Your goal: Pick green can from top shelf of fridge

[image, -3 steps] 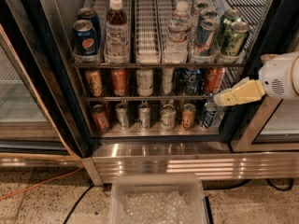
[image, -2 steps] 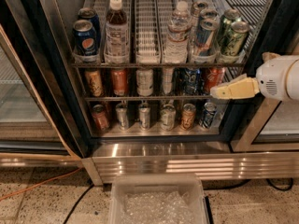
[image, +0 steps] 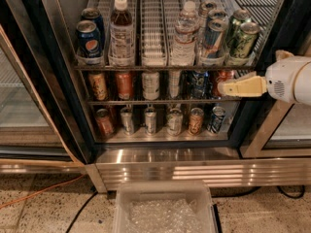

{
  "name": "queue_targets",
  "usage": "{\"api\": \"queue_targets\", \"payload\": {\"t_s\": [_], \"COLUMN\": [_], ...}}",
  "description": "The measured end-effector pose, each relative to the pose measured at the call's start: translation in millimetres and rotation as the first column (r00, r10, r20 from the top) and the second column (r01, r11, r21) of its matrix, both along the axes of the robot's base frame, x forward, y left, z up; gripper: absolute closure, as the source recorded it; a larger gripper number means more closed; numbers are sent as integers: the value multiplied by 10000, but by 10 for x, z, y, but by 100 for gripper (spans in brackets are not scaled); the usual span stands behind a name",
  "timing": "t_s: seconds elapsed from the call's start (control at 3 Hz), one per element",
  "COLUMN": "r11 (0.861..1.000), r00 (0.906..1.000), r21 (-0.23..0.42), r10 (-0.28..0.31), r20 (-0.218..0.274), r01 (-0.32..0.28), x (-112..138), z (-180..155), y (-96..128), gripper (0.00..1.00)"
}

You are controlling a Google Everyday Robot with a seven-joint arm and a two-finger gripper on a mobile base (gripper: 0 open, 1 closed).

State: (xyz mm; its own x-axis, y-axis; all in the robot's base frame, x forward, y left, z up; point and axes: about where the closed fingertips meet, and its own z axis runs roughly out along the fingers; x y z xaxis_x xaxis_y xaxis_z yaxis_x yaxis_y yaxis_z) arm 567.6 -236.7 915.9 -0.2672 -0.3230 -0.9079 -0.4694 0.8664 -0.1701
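The green can (image: 245, 40) stands at the front of the rightmost lane of the top shelf (image: 153, 28), a sloped whitish wire rack in the open fridge (image: 58, 81). A second green can (image: 236, 22) stands right behind it. My gripper (image: 224, 88) reaches in from the right on a white arm, pointing left. It hangs below and slightly left of the green can, in front of the middle shelf's right end, and holds nothing that I can see.
The top shelf also carries Pepsi cans (image: 89, 39), a brown drink bottle (image: 121, 30), a water bottle (image: 184, 35) and a blue-and-silver can (image: 213, 35). Two lower shelves hold small cans (image: 150, 84). A clear bin (image: 164, 210) and an orange cable (image: 39, 194) lie on the floor.
My gripper has risen a little at the middle shelf level and shifted slightly left. The cans have not moved.
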Motion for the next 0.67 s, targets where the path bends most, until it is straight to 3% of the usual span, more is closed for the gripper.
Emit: {"api": "queue_targets", "payload": {"t_s": [0.33, 0.67], "r11": [9995, 9948], "r00": [9995, 9933], "r21": [-131, -466], "r10": [-288, -866], "r20": [161, 761], "r01": [291, 903], "x": [64, 182], "z": [-38, -121], "y": [24, -16], "gripper": [0, 13]}}
